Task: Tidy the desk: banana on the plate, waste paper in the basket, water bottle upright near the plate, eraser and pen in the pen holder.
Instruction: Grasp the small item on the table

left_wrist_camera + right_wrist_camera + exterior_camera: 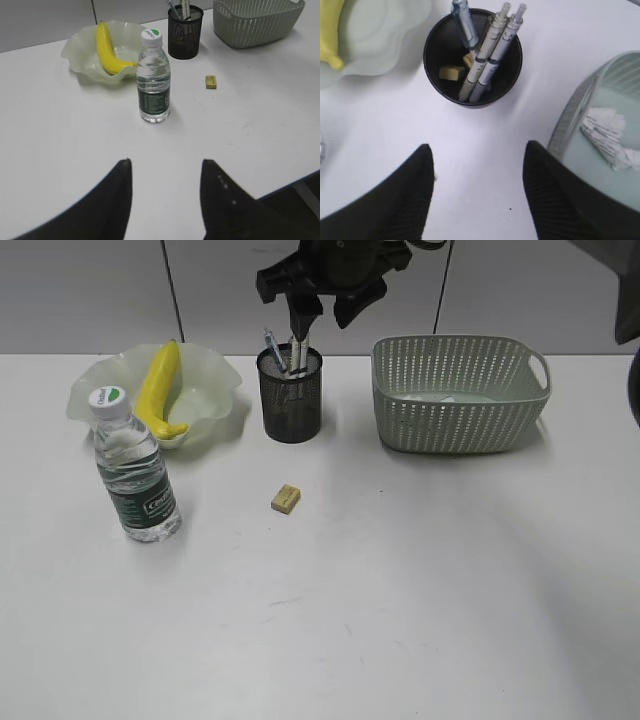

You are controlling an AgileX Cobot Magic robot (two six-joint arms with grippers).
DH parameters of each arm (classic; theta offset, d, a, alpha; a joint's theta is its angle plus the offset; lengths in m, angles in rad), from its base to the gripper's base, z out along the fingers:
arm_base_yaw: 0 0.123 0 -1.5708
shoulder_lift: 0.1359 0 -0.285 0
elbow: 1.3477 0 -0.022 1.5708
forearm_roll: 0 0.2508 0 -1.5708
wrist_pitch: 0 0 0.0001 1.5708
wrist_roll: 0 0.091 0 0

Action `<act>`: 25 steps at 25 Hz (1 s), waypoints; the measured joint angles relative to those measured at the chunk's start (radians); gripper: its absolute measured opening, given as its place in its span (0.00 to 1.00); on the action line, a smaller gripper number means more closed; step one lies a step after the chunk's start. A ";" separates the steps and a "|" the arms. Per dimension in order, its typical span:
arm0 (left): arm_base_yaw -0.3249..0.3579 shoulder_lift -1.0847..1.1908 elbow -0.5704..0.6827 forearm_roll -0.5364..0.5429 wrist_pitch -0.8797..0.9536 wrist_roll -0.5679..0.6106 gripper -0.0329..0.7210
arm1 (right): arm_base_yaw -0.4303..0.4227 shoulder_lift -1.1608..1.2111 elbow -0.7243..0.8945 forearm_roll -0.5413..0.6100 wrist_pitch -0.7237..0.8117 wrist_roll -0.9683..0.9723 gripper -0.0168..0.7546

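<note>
The yellow banana lies in the pale green plate at the back left. The water bottle stands upright in front of the plate. The black mesh pen holder holds three pens and a tan eraser. Another tan eraser lies on the desk in front of the holder. The waste paper lies in the sage green basket. My right gripper hovers open and empty above the pen holder. My left gripper is open and empty, above the desk short of the bottle.
The desk's right front edge shows in the left wrist view. A grey panelled wall runs behind the desk.
</note>
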 joint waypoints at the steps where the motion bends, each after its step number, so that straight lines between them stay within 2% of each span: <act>1: 0.000 0.000 0.000 0.000 0.000 0.000 0.49 | 0.000 -0.004 0.000 0.005 0.009 -0.014 0.60; 6: 0.000 -0.001 0.000 0.000 0.000 0.000 0.49 | 0.011 -0.041 0.005 0.111 0.016 -0.083 0.55; 9: 0.000 -0.001 0.000 0.000 0.000 0.000 0.49 | 0.024 -0.105 0.025 0.112 0.016 -0.093 0.54; 12: 0.000 -0.001 0.000 0.000 0.000 0.000 0.49 | 0.029 -0.204 0.119 0.093 0.016 -0.095 0.54; 17: 0.000 -0.001 0.000 0.000 0.000 0.000 0.49 | 0.028 -0.407 0.420 0.013 0.015 -0.095 0.53; 25: 0.000 -0.001 0.000 0.000 0.000 0.000 0.46 | 0.028 -0.788 0.988 -0.032 0.015 -0.097 0.53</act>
